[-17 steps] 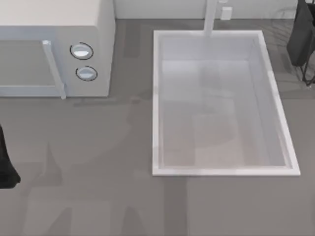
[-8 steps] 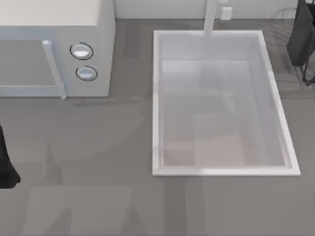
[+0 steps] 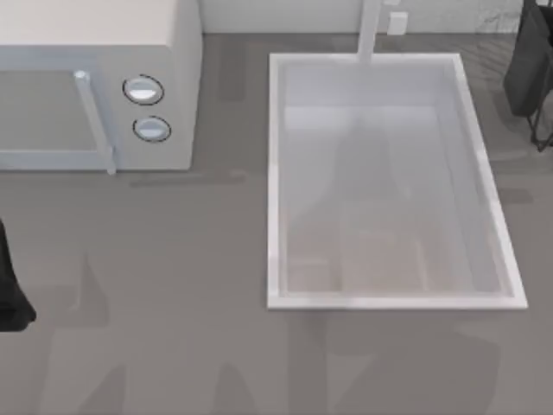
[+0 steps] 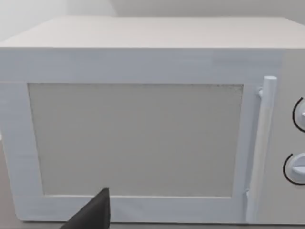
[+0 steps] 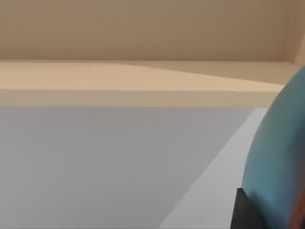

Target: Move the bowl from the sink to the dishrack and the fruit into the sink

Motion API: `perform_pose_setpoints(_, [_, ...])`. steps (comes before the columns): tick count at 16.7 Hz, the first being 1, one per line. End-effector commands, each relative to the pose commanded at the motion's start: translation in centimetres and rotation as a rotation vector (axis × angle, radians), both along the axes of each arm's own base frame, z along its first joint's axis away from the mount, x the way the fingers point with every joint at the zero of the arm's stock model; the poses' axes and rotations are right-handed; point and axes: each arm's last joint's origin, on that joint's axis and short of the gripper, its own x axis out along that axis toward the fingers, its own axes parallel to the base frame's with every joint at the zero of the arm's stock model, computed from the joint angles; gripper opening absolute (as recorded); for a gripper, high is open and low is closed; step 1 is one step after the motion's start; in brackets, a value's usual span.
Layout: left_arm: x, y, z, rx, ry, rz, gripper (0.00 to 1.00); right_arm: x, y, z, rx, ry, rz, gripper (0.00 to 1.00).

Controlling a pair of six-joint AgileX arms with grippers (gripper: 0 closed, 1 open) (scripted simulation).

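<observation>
The white sink [image 3: 273, 181] lies at the middle right of the top view, its basin bare, with the faucet post [image 3: 370, 30] at its far rim. In the right wrist view the glossy blue bowl [image 5: 281, 152] looms close, pressed against one dark finger [image 5: 239, 212] of my right gripper. The black bulk at the far right edge, above the thin wires, is part of the dishrack [image 3: 542, 131]. The fruit is out of view. My left arm [image 3: 10, 294] is parked at the left edge.
A white microwave [image 3: 95, 86] with two knobs stands at the back left, facing the left wrist camera, where one dark fingertip [image 4: 93, 214] pokes in. Grey counter runs in front of the microwave and the sink.
Soft shadows on the sink floor and the counter in front of it have shifted. The black arm shape at the left and the dishrack stay where they were.
</observation>
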Motion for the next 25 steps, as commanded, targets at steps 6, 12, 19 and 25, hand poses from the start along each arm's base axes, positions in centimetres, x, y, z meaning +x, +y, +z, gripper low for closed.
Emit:
perform_pose_setpoints(6, [0.0, 0.0, 0.0, 0.0, 0.0, 0.0, 1.0, 1.1, 1.0, -6.8, 0.007, 0.013, -0.007, 0.0])
perform_pose_setpoints(12, [0.0, 0.0, 0.0, 0.0, 0.0, 0.0, 1.0, 1.1, 1.0, -6.9, 0.007, 0.014, -0.007, 0.15])
perform_pose_setpoints(19, [0.0, 0.0, 0.0, 0.0, 0.0, 0.0, 1.0, 1.1, 1.0, -6.9, 0.007, 0.014, -0.007, 0.68])
perform_pose_setpoints(25, [0.0, 0.0, 0.0, 0.0, 0.0, 0.0, 1.0, 1.1, 1.0, -6.9, 0.007, 0.014, -0.007, 1.0])
